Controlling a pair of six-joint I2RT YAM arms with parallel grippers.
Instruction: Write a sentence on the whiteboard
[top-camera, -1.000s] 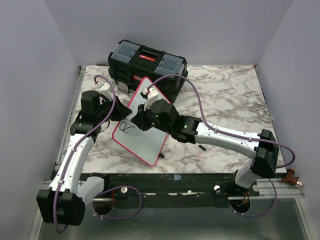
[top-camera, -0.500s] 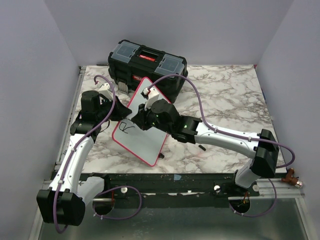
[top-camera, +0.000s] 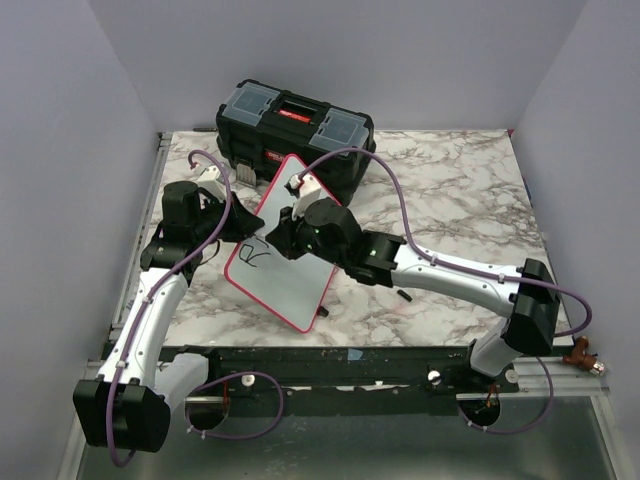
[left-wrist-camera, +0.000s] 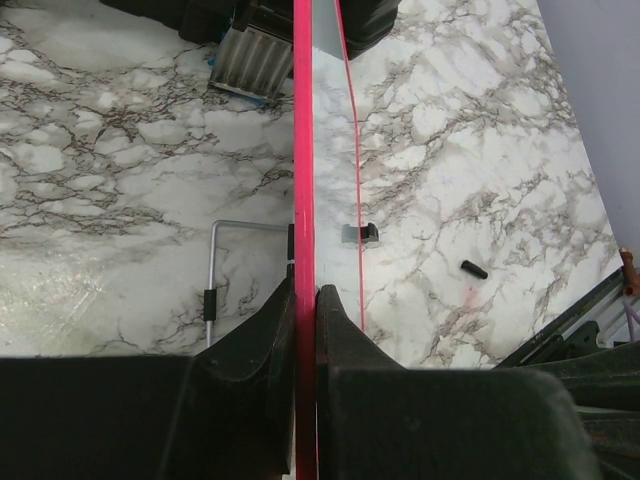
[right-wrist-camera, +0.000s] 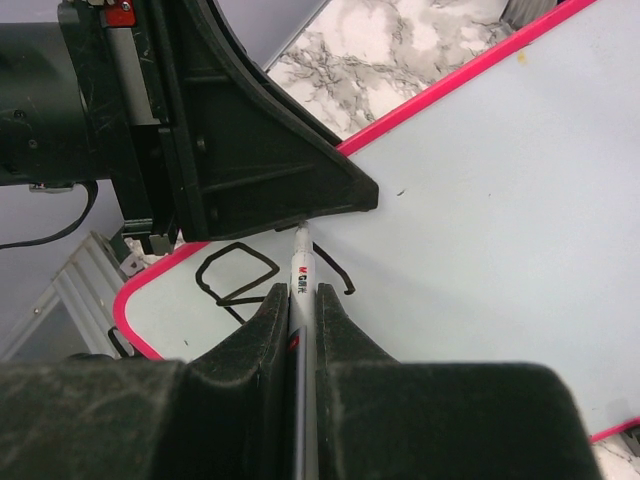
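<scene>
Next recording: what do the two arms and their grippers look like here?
The left arm and right arm have white links, black joints and bases, with a purple cable looping along each. The left gripper and right gripper have black, wedge-shaped fingers.

White whiteboard (top-camera: 285, 280), pink rim; grey-veined marble table (top-camera: 450, 190); black toolbox (top-camera: 262, 140).

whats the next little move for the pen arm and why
Probably drag the thin grey-white marker pen a short way off the strokes, onto bare board. The right claw is shut on it, its tip sits just beside the only black marker strokes, and the left claw clamps the rim of the pink-rimmed white whiteboard, most of its face blank.
</scene>
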